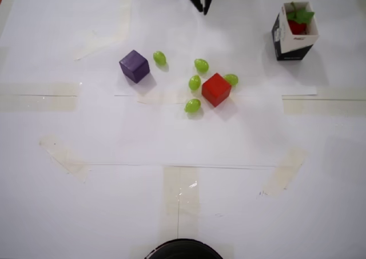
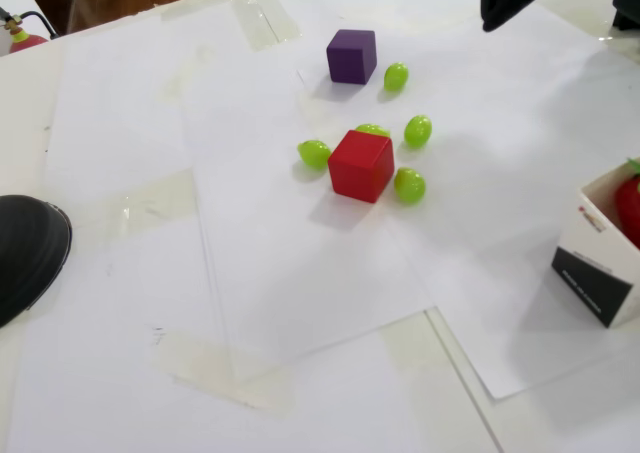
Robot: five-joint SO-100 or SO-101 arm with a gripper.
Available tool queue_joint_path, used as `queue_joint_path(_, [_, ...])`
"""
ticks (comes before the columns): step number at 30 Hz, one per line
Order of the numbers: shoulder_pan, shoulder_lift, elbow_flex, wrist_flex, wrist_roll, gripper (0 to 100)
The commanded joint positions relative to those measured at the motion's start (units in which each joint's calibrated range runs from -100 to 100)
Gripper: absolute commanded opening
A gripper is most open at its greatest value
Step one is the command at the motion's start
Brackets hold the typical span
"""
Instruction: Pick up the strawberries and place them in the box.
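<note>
Only the dark tips of the gripper (image 1: 202,8) show, poking down from the top edge of the overhead view, with the rest of the arm cut off. In the fixed view the gripper (image 2: 487,23) is a black shape at the top right, also cropped. The two fingertips (image 1: 197,6) lie close together with a thin sliver of white paper between them, so the claw looks nearly closed and empty, though with so little of it in frame that is hard to be sure of. It touches nothing and hangs over bare paper at the far side of the table.

Nearest to it in the overhead view are the green grapes (image 1: 201,65), five of them scattered around the red cube (image 1: 216,89), with the purple cube (image 1: 134,65) further left.

Far right in the overhead view stands the box (image 1: 294,38), upright, with the strawberries (image 1: 297,24) inside: red with green leaves showing over the rim. How many are in there cannot be made out. In the fixed view the box (image 2: 598,263) is cut off by the right edge, with only a sliver of red visible.

A dark round object (image 2: 25,253) sits at the left edge of the fixed view, partly cropped.
</note>
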Motion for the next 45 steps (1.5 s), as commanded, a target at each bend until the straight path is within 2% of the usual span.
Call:
queue_joint_path(1, [1.1, -5.7, 4.8, 2.8, -0.3, 0])
queue_joint_path(11, [0.9, -9.2, 14.8, 4.0, 3.0, 0])
queue_joint_path(16, [2.6, -9.5, 14.8, 8.4, 4.6, 0])
queue_joint_path(24, [2.8, -9.5, 14.8, 14.0, 3.0, 0])
queue_joint_path(45, [3.8, -9.5, 14.8, 15.0, 2.3, 0])
